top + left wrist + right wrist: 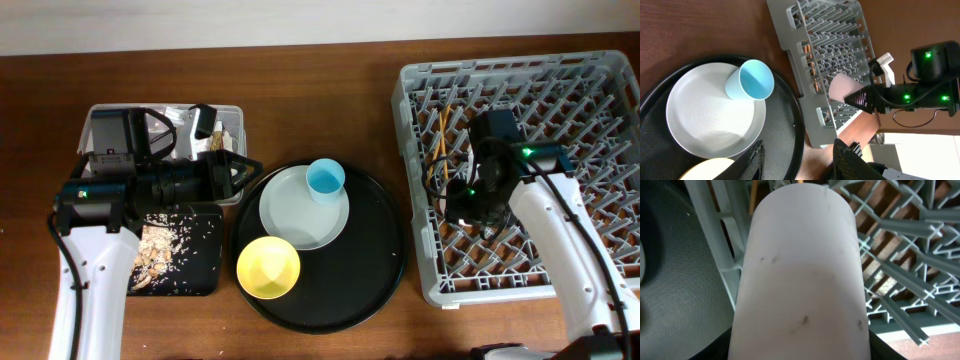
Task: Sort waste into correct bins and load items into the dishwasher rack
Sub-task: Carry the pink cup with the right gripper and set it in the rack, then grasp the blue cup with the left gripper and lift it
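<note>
Pink cup (800, 275) sits pinched in your right end effector (854, 95), just above the dishwasher rack (600, 100). Release it tilted and it could catch a peg and topple onto the chopsticks (441, 150).

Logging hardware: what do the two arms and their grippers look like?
The left arm and right arm each have a white tapered link, a black wrist section, looping black cables and small green lights. The left gripper and right gripper are black.
</note>
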You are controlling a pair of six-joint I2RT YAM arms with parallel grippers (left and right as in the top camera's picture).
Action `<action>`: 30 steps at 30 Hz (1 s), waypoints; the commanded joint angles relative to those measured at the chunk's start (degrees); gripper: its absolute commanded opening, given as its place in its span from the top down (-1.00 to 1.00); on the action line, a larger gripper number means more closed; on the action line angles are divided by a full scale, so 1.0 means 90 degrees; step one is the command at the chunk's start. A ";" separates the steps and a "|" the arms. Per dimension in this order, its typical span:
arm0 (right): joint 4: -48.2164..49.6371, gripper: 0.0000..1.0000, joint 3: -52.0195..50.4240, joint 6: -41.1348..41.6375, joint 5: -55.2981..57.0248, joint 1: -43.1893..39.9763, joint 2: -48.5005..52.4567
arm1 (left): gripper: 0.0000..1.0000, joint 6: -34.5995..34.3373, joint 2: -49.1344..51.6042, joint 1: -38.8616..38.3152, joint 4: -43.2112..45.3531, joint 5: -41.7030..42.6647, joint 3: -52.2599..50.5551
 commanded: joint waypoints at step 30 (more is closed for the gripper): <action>-0.1107 -0.26 -0.0226 -0.0080 -0.0158 -0.0007 -0.0029 | 0.14 0.0248 0.0017 0.0007 -0.0100 -0.0046 0.0024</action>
